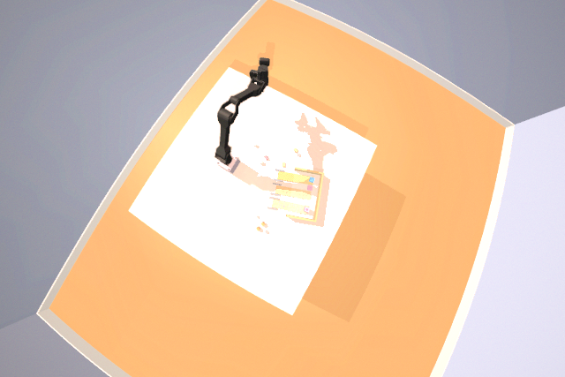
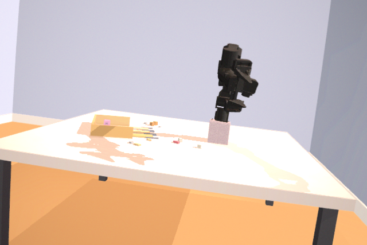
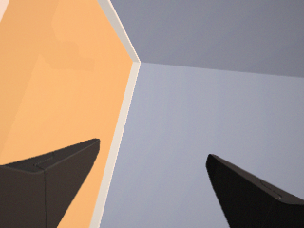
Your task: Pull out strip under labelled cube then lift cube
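— Orange floor and grey-lilac walls all round; what sits nearest in the exterior view?

— Bare front stretch of the white worktop (image 2: pixel 207 171), crossed by pale shadows. Further in come small scattered bits, one of them a red piece (image 2: pixel 177 141), and beside them the pink base block (image 2: pixel 219 131) the arm (image 1: pixel 224 128) rises from.

— And the task's things?

— Left of the block, further back: an open tan tray (image 2: pixel 110 132) with yellow strips (image 2: pixel 143 133) poking out of its side towards the arm. From above the strips (image 1: pixel 291 193) lie side by side inside the tray. A pink cube (image 2: pixel 106 122) shows in it, another pink one (image 1: pixel 310 187) and a blue one (image 1: pixel 312 179) from overhead. Labels are too small to read, so I can't tell which is the labelled cube.

— The end effector?

— The end effector (image 1: pixel 263 63) is raised well away from the tray, over the worktop's near edge. In the wrist view its two dark fingers are spread wide with nothing between them, only floor and wall beyond.
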`<state>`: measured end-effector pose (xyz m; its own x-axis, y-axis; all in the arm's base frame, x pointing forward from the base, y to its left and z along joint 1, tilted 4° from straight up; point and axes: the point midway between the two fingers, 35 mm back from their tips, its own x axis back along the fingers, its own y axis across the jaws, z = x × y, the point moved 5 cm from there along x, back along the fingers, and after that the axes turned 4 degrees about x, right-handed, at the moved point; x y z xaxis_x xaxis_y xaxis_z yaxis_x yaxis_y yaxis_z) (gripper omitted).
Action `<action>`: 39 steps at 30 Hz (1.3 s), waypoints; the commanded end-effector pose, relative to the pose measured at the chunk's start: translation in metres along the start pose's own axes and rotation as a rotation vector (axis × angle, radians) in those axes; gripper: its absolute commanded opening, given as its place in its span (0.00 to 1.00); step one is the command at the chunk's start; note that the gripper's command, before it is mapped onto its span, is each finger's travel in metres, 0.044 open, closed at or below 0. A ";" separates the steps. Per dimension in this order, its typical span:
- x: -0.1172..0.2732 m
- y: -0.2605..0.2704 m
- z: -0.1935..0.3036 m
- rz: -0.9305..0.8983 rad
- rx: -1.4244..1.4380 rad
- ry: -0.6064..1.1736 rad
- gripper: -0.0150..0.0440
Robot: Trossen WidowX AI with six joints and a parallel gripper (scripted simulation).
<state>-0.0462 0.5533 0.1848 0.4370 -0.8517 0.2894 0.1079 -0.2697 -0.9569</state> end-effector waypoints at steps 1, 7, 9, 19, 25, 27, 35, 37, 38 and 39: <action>0.047 0.005 0.049 -0.013 -0.182 0.152 0.93; 0.117 0.021 0.104 -0.006 -0.450 0.364 0.93; 0.143 0.028 0.119 0.006 -0.540 0.436 0.93; 0.279 0.071 0.167 0.144 -0.961 0.816 0.93; 0.364 0.104 0.168 0.297 -1.211 1.055 0.93; 0.391 0.116 0.164 0.362 -1.292 1.136 0.93; 0.492 0.168 0.124 0.709 -1.595 1.463 0.93; 0.513 0.182 0.108 0.821 -1.660 1.544 0.93; 0.523 0.189 0.099 0.881 -1.691 1.584 0.93; 0.533 0.196 0.090 0.945 -1.720 1.623 0.93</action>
<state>0.2979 0.1366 0.1608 -0.7506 -0.3592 0.5545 -0.5815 0.7577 -0.2963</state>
